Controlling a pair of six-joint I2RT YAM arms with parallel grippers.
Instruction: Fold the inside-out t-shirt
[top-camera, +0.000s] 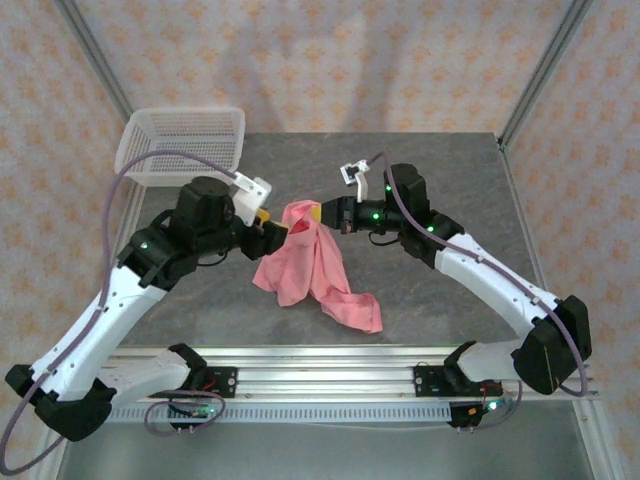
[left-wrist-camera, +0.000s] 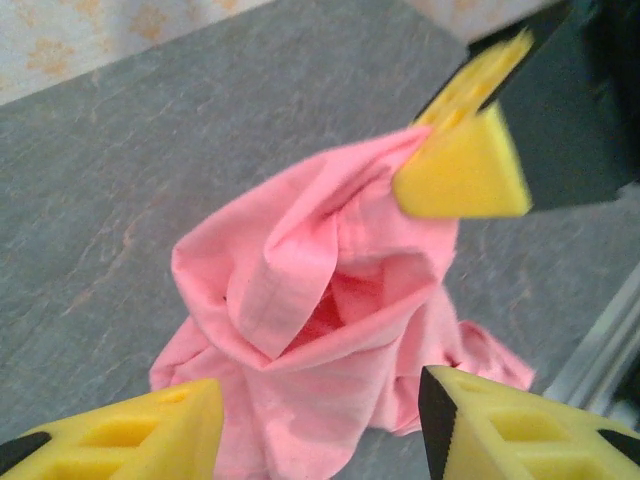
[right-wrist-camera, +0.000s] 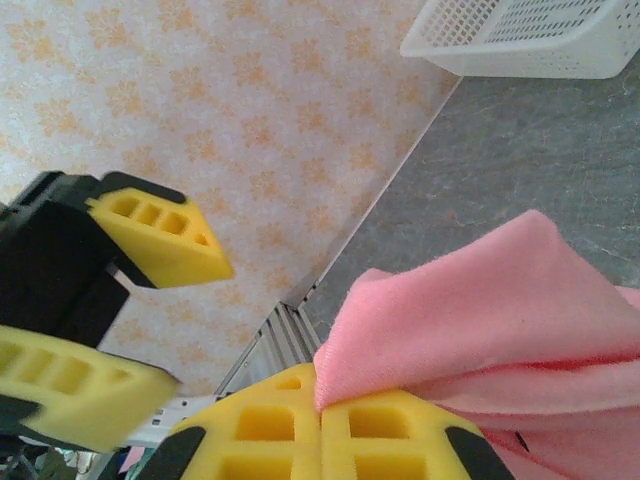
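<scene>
The inside-out t-shirt is a salmon-pink bunch hanging from a raised point, its lower part trailing onto the grey table. My right gripper is shut on the shirt's top edge; the right wrist view has the cloth pinched between its yellow pads. My left gripper stands open just left of that point. In the left wrist view its gripper straddles the hanging shirt without pinching it, and the right gripper's fingers hold the cloth at upper right.
A white mesh basket stands at the table's back left corner, also seen as the basket in the right wrist view. The left gripper's fingers hover close to the right gripper. An aluminium rail runs along the near edge.
</scene>
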